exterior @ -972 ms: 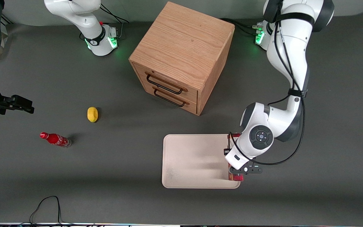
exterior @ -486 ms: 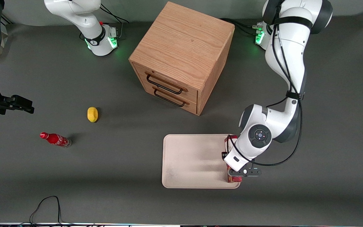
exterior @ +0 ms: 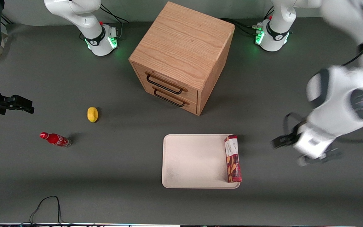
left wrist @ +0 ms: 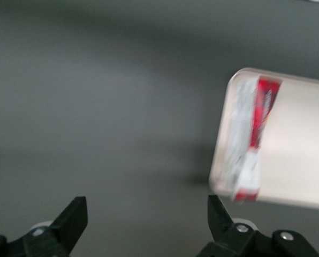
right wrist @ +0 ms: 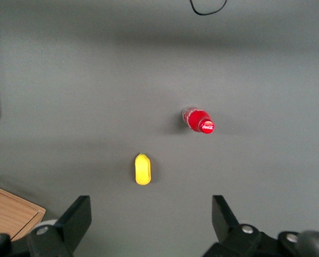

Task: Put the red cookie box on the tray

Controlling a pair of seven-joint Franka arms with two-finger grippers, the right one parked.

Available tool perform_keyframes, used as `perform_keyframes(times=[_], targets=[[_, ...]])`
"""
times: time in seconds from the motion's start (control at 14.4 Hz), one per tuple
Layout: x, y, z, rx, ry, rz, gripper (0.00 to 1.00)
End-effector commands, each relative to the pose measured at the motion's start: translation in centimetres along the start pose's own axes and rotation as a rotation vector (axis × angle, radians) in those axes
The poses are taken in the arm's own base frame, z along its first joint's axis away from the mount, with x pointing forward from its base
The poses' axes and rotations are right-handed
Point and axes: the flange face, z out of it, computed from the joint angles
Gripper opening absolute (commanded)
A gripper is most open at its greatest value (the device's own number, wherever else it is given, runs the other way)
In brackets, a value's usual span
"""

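Above the bare table [exterior: 295,195], well apart from the tray [exterior: 194,160], the end effector [left wrist: 147,218] hangs with fingers spread and nothing between them. On the tray's edge nearest it lies the red cookie box [exterior: 233,158].

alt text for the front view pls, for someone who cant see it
A red cookie box lies on a cream tray, along the edge toward the working arm. The left arm's gripper, open and empty, hangs above bare table beside the tray. A wooden drawer cabinet stands farther from the camera.
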Motion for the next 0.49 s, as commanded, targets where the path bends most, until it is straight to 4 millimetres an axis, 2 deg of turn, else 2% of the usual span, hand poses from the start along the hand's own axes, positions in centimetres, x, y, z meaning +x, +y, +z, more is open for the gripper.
perform_keyframes(times=[0.0,0.14,0.21,0.42], targets=[[-5.3,-6.4,-4.9,0.019,-0.031,0.102,1.0],[-9.2,-10.7,-6.8,0.006,-0.025,0.112,1.0],[-10.6,-11.8,-7.7,0.001,-0.02,0.118,1.0],[-12.0,-12.6,-9.3,0.001,-0.051,0.11,1.0]])
